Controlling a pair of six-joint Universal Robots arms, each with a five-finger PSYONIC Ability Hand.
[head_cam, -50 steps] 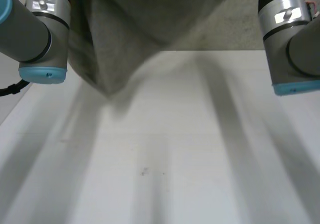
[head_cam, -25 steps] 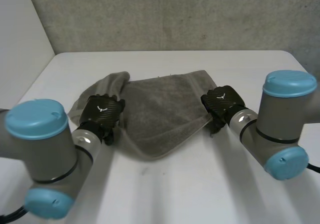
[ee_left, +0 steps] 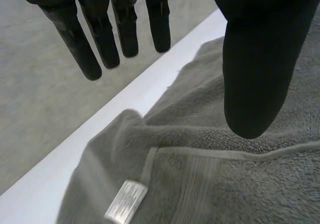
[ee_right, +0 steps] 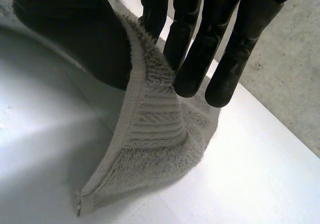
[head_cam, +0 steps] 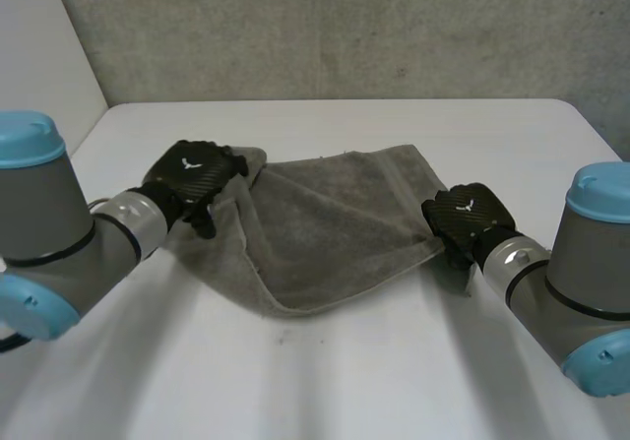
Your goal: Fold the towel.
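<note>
A grey towel (head_cam: 325, 223) lies rumpled and partly doubled over on the white table (head_cam: 394, 381). My left hand (head_cam: 187, 176) hovers at the towel's left end, near a back corner. In its wrist view its fingers (ee_left: 102, 38) are straight and apart from the thumb, with nothing between them. The towel (ee_left: 225, 184) lies under them, with a white label (ee_left: 126, 201) showing near its hem. My right hand (head_cam: 463, 219) is at the towel's right front corner. Its thumb and fingers (ee_right: 195, 58) pinch the towel's ribbed edge (ee_right: 155, 134) and hold it just off the table.
A grey wall (head_cam: 345, 27) rises behind the table's far edge. The table's left edge (head_cam: 84, 140) runs close to my left arm. Bare white tabletop lies in front of the towel and to its right.
A second ago the towel hung raised close to the head camera. It now lies on the table. My left hand has let go and drawn back; my right hand has come down with its corner.
</note>
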